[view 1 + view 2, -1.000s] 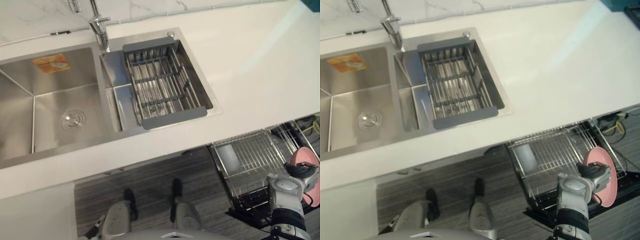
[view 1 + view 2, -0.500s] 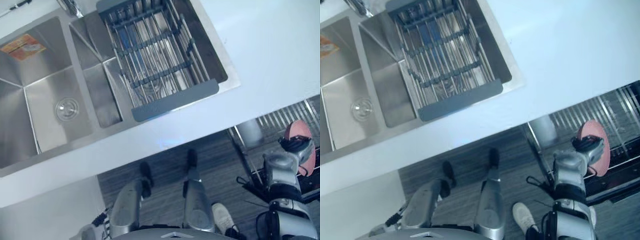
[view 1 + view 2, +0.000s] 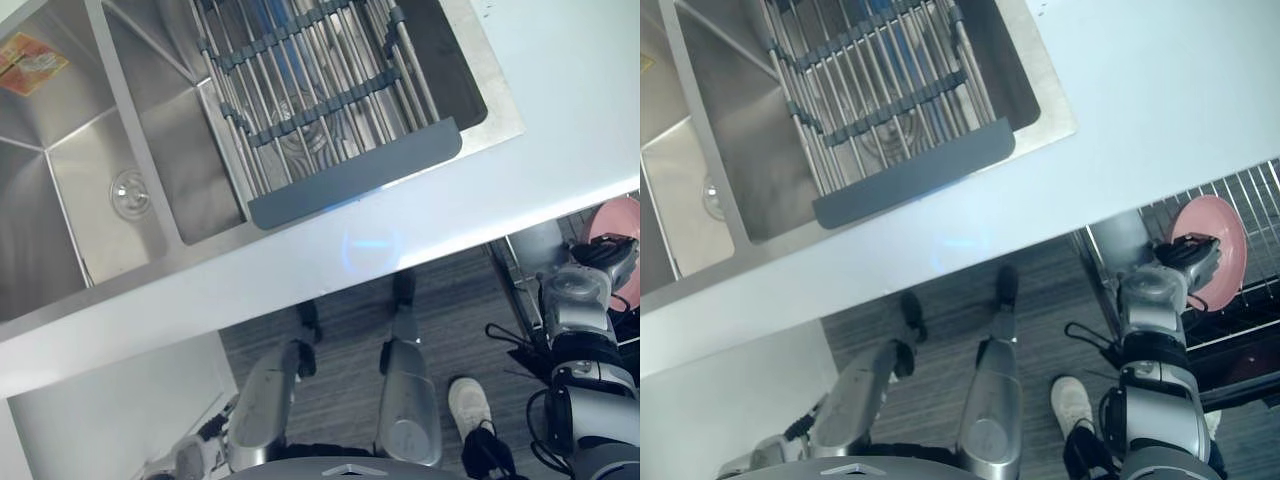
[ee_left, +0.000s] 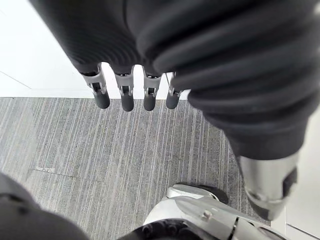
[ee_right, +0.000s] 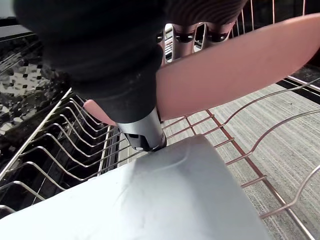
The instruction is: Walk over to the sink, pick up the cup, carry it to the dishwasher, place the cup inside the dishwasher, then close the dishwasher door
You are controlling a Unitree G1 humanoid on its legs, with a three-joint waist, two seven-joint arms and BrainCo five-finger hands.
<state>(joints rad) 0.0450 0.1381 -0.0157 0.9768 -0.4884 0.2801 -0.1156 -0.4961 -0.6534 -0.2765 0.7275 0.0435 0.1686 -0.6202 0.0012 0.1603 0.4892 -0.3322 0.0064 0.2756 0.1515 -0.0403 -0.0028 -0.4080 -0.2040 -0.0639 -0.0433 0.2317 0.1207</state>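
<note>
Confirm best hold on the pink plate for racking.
Pinch the rim nearest the robot, thumb on one face, fingers on the other, as the right hand does. The pink plate is thin, held tilted over the dishwasher rack, so this should leave the far edge free for the tines.

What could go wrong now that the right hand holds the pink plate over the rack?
The plate is pinched at one edge by the right hand, so it might slip. It hangs tilted above the rack and a grey container, and could knock them or miss a slot. A person's shoe is close by, so stepping could hit them.
</note>
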